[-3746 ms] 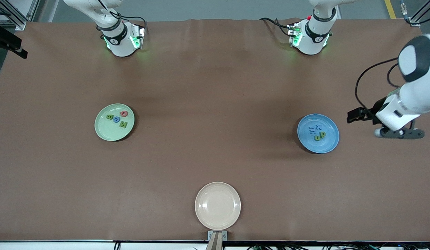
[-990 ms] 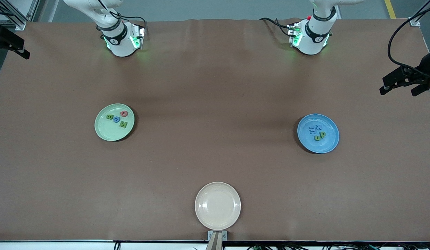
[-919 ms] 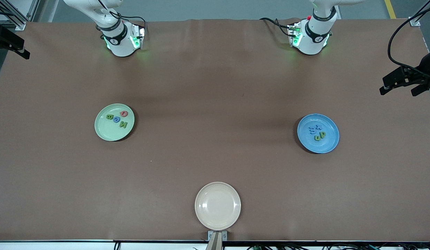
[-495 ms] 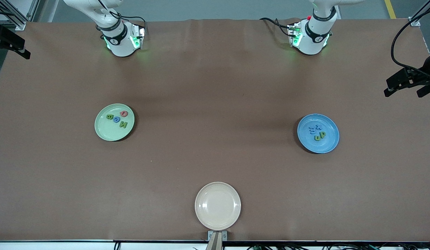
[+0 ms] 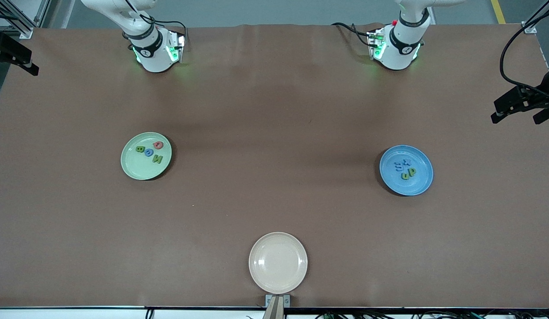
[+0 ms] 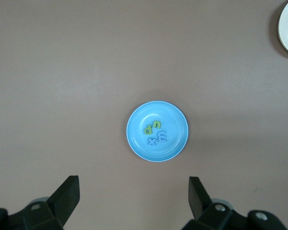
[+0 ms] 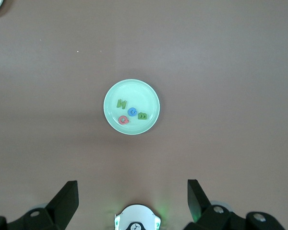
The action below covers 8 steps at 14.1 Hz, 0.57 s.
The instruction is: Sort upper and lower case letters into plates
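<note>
The light green plate (image 5: 137,167) lies toward the right arm's end and holds one red letter (image 5: 158,145), one blue letter (image 5: 149,152) and two green letters (image 5: 157,159). The blue plate (image 5: 414,184) lies toward the left arm's end and holds two blue letters (image 5: 398,166) and two green letters (image 5: 408,173). My left gripper (image 6: 133,201) is open and empty, high over the table beside the blue plate (image 6: 175,122). My right gripper (image 7: 132,201) is open and empty, high over its own base, with the green plate (image 7: 134,91) in its view.
A cream-beige plate (image 5: 278,262) with nothing in it sits at the table's near edge, midway between the arms. The left arm's wrist (image 5: 520,103) hangs at the table's end. The right arm's base (image 7: 137,221) shows under the right gripper.
The left arm has risen from beside the blue plate, almost straight up. The letters and plates have not moved. The right arm waits.
</note>
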{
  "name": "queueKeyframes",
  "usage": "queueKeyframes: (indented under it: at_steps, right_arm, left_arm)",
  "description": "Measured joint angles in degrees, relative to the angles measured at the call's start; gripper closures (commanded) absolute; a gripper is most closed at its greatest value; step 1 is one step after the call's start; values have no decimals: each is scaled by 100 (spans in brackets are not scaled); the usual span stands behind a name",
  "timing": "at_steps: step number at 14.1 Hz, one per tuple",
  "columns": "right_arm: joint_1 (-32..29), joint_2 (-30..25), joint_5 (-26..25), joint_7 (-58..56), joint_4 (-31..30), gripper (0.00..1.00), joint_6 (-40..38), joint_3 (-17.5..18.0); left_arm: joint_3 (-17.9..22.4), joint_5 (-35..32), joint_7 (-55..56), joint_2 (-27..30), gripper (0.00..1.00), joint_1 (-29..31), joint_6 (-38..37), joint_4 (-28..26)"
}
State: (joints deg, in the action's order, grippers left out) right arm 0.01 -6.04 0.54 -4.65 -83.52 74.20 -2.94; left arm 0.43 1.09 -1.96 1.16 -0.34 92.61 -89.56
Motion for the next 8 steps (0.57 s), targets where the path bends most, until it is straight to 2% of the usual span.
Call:
queueKeyframes:
  at_steps: [8]
  right_arm:
    - [0,0,149,-2,0,0,29,6]
  left_arm:
    - [-1,0,0,0,0,-1,-39,0]
